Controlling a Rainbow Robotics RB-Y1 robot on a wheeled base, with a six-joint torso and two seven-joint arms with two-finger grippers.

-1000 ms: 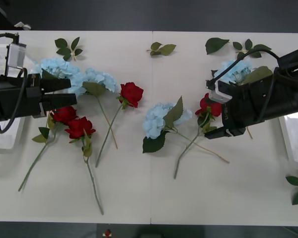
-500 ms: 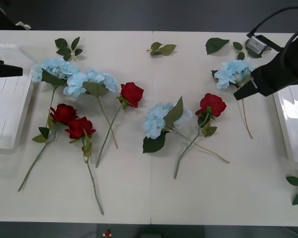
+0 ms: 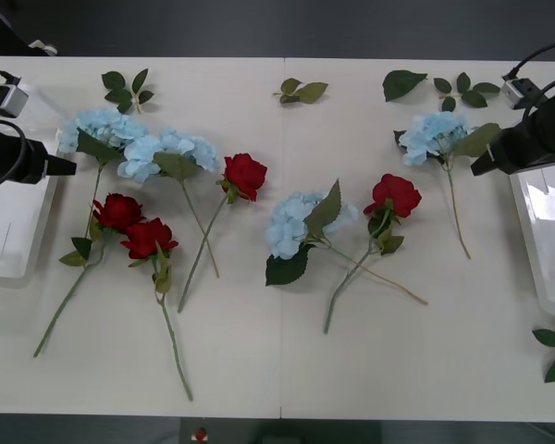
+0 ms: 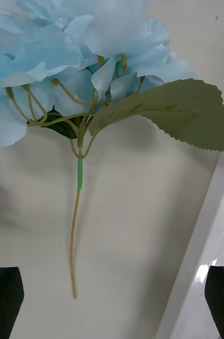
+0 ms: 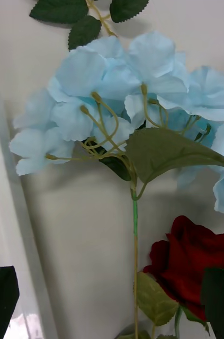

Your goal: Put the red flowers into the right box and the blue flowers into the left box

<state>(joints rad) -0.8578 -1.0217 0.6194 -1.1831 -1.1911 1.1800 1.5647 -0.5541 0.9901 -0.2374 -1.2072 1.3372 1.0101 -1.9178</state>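
Pale blue hydrangea-like clusters [image 3: 171,153] and deep-red roses [image 3: 245,175] lie on the white bench [image 3: 277,351].
Left pincer [image 5: 112,299] and right pincer [image 4: 114,302] gape apart, empty.

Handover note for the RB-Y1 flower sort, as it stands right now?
Left gripper: open, empty, over the left box edge.
Right gripper: open, empty, at the right box edge, facing a blue flower.
Four red flowers and four blue flowers all lie on the table.
Done: nothing boxed.
Left: every flower.
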